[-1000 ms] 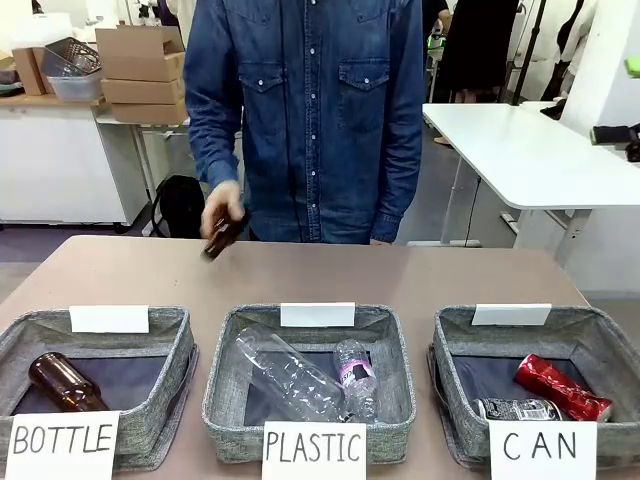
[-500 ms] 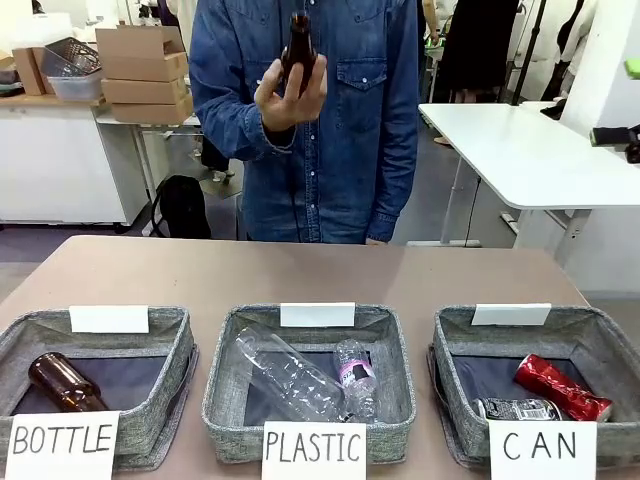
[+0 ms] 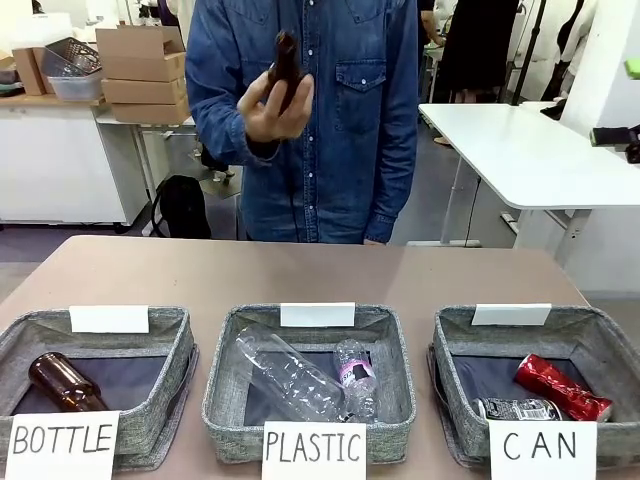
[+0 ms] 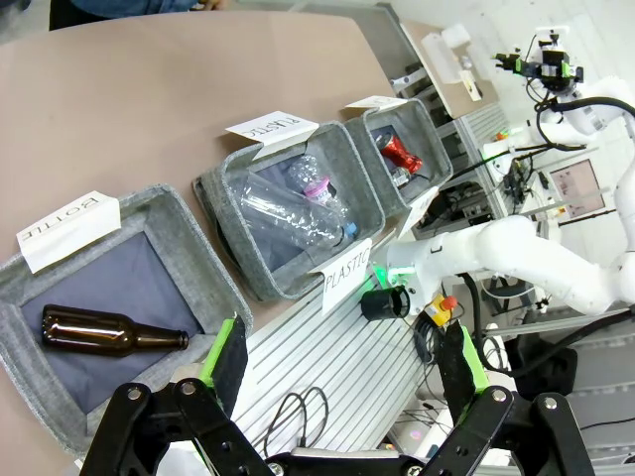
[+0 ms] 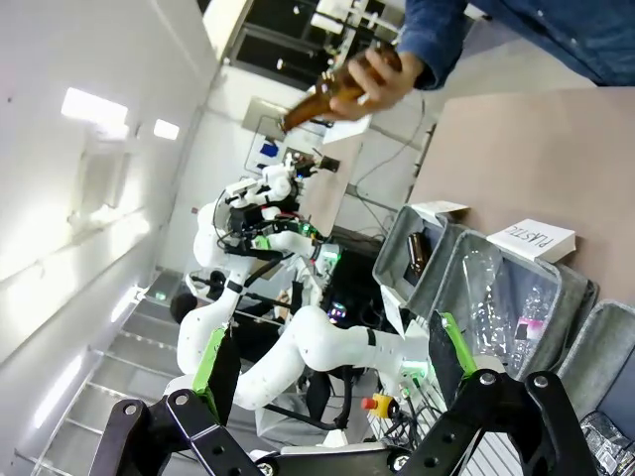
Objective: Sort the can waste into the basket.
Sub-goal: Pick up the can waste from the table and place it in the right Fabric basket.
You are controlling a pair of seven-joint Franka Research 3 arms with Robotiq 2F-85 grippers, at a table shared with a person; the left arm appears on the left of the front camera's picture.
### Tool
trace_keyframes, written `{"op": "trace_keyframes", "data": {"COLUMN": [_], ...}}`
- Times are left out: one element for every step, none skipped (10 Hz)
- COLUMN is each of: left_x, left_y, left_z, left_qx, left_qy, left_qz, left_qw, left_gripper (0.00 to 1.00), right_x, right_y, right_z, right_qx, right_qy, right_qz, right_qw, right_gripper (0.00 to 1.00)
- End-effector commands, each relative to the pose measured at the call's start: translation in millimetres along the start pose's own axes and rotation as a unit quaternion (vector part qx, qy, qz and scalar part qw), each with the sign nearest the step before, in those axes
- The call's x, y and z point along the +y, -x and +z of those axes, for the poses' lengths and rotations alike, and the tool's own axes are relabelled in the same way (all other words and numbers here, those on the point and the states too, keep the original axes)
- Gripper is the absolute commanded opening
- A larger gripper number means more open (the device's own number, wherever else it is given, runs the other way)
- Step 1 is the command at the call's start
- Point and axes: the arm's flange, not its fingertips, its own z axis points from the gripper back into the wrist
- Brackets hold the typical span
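Above the near table edge, L wrist view: left gripper (image 4: 342, 352) hangs clear of the bins, green-padded fingers (image 4: 226, 349) spread wide, nothing betw. them, touching nothing. R wrist view: right gripper (image 5: 327, 365) likewise at full spread and empty, camera rolled so the table (image 5: 516, 159) runs steeply sideways; the other white arm (image 5: 327, 347) shows farther off.

Near row, front view, L to R: bin marked "BOTTLE" (image 3: 165, 395) w/ one brown glass bottle (image 3: 62, 382) lying flat; bin marked "PLASTIC" (image 3: 398, 395) w/ two clear plastic bottles (image 3: 300, 380) lying side by side; basket (image 3: 445, 385) w/ white "CAN" card (image 3: 542, 448) on its near wall and blank white tag (image 3: 511, 314) on the far rim.

Can waste: both cans lie inside the basket on the dark lining. Red can (image 3: 562, 387), shiny, dented, lies on a diagonal toward the right wall. Dark can (image 3: 517, 408), silver ends, printed, lies on its side just in front of it, near the card; touching or not, cannot tell.

Far side: person in denim shirt (image 3: 340, 130) stands at the table, one hand (image 3: 272, 108) raised to chest height, gripping a second brown bottle (image 3: 285, 62), neck up, slightly tilted.
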Motion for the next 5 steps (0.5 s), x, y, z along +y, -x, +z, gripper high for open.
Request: {"op": "trace_keyframes", "data": {"left_x": [-0.4, -0.4, -0.4, -0.4, -0.4], "left_y": [0.1, 0.1, 0.1, 0.1, 0.1], "left_z": [-0.4, -0.4, -0.4, -0.4, -0.4], "left_qx": [-0.006, -0.006, -0.006, -0.006, -0.006], "left_qy": [0.013, 0.013, 0.013, 0.013, 0.013], "left_qz": [-0.010, -0.010, -0.010, -0.010, -0.010], "left_qw": [1.000, 1.000, 1.000, 1.000, 1.000], "left_gripper": [1.00, 1.00, 1.00, 1.00, 1.00], "right_x": [1.9, 1.9, 1.9, 1.9, 1.9], "right_y": [-2.6, -2.6, -2.6, -2.6, -2.6], "right_z": [1.1, 1.1, 1.1, 1.1, 1.1], "right_qx": [0.006, 0.006, 0.006, 0.006, 0.006], "right_qy": [0.003, 0.003, 0.003, 0.003, 0.003], "right_qz": [0.005, 0.005, 0.005, 0.005, 0.005], "right_qw": [1.000, 1.000, 1.000, 1.000, 1.000], "right_gripper": [1.00, 1.00, 1.00, 1.00, 1.00]}}
